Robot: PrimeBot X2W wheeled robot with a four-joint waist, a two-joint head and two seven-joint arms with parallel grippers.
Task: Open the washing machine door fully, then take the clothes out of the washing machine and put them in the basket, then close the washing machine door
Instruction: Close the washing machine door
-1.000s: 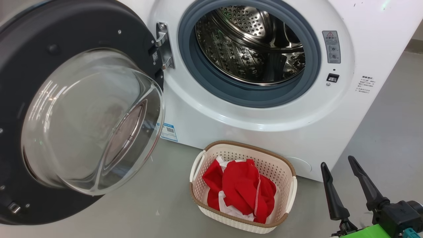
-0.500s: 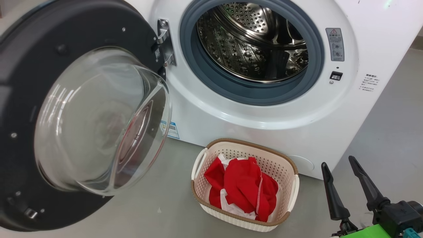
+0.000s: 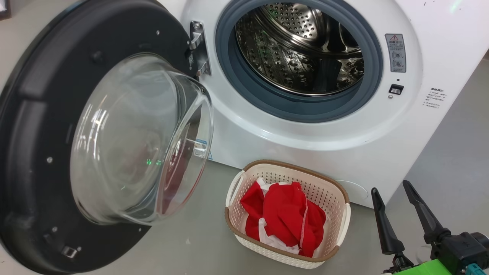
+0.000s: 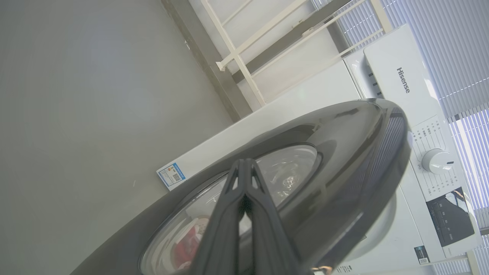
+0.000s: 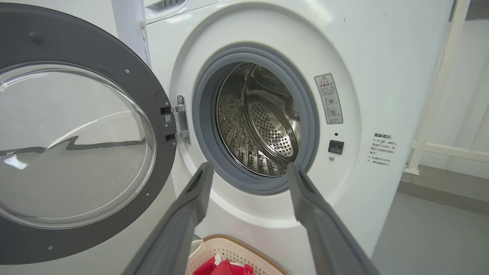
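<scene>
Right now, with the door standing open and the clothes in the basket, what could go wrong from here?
1. The shut left pincer seems to rest on the door's glossy curved outer face; a push may slip off.
2. The basket stands close below the opening; the door, swung shut, may clip it.
3. The open right pincer points at the drum and may lie in the door's path.

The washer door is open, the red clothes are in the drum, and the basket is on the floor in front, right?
Not quite. The head view shows the red clothes in the basket, not the drum. The door and basket are as you said.
</scene>
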